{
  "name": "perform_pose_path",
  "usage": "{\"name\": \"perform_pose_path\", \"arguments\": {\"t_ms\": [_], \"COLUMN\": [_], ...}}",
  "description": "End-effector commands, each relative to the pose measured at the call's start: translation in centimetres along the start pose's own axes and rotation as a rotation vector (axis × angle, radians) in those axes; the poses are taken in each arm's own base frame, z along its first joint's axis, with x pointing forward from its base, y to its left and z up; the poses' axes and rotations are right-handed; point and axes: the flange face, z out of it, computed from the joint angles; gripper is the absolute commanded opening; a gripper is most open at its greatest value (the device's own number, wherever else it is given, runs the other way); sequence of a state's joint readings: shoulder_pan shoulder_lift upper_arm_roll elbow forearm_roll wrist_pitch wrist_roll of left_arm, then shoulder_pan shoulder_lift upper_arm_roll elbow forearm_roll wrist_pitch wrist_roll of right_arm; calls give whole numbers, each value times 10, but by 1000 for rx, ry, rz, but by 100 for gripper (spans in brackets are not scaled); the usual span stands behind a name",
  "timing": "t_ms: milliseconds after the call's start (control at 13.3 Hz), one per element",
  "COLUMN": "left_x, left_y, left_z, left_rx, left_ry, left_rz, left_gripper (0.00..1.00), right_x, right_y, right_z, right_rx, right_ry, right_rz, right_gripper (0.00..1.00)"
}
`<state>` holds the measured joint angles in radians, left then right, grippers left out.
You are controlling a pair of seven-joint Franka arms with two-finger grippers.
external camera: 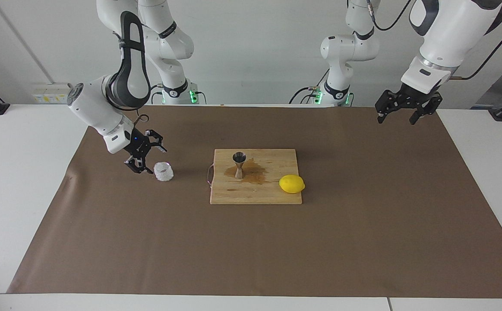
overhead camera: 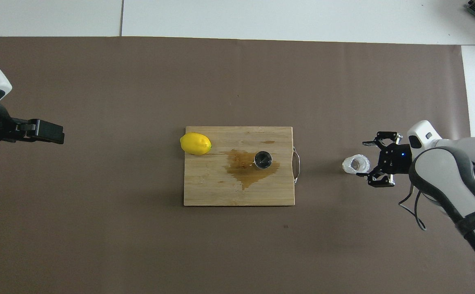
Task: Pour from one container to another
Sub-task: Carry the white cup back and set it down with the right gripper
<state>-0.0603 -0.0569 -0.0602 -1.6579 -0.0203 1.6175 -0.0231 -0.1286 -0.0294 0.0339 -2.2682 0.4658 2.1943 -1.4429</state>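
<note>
The small textured glass cup [external camera: 163, 171] [overhead camera: 355, 164] stands upright on the brown mat, beside the cutting board toward the right arm's end of the table. My right gripper [external camera: 151, 160] [overhead camera: 365, 159] hangs open just above and beside the cup, not touching it and holding nothing. The steel hourglass jigger [external camera: 239, 164] [overhead camera: 263, 159] stands upright on the board in a brown puddle [overhead camera: 245, 173]. My left gripper [external camera: 396, 119] [overhead camera: 59, 136] waits open, raised over the mat at the left arm's end.
A wooden cutting board [external camera: 255, 194] [overhead camera: 221, 192] with a metal handle lies in the middle of the mat. A yellow lemon [external camera: 292, 184] [overhead camera: 195, 143] rests at the board's corner toward the left arm's end. The brown mat covers most of the white table.
</note>
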Motion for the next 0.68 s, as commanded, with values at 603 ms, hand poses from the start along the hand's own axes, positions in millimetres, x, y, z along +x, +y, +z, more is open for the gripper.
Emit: {"name": "perform_pose_path", "arguments": {"t_ms": [603], "left_x": [-4], "left_y": [-2], "left_z": [-1], "left_rx": [6], "left_ry": [11], "left_rz": [1], "left_gripper": [100], "right_x": [124], "right_y": [-17], "right_z": [-135], "right_rx": [-321], "right_ry": [-159], "right_rz": [841], "right_gripper": [100]}}
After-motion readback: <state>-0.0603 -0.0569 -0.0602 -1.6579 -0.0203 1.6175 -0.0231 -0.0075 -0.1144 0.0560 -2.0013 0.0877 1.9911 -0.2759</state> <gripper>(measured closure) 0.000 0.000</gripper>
